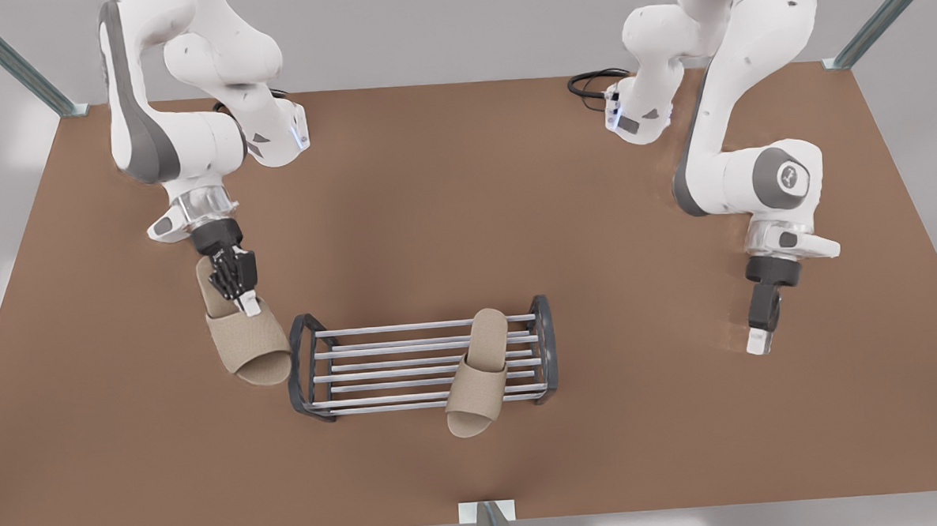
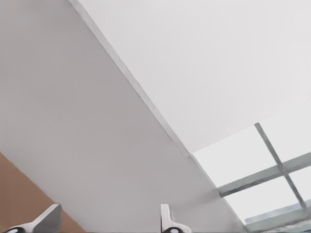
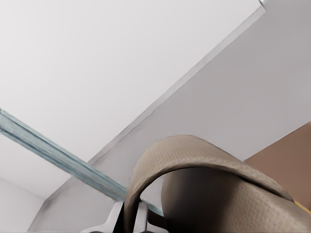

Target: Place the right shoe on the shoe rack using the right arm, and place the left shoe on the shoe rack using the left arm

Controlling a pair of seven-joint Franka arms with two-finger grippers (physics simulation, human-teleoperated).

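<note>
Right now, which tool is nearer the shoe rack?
Right tool, clamping a slipper beside the shoe rack. Left tool hangs open, farther off past the other end.

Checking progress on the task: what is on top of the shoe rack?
One beige slipper lies across the rods of the rack near the front view's right end, its toe overhanging the near edge. The other slipper is off the rack, held by the right tool.

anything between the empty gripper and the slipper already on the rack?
Front view: between the left gripper, fingers apart, and the slipper lie bare table and the shoe rack's arched end.
</note>
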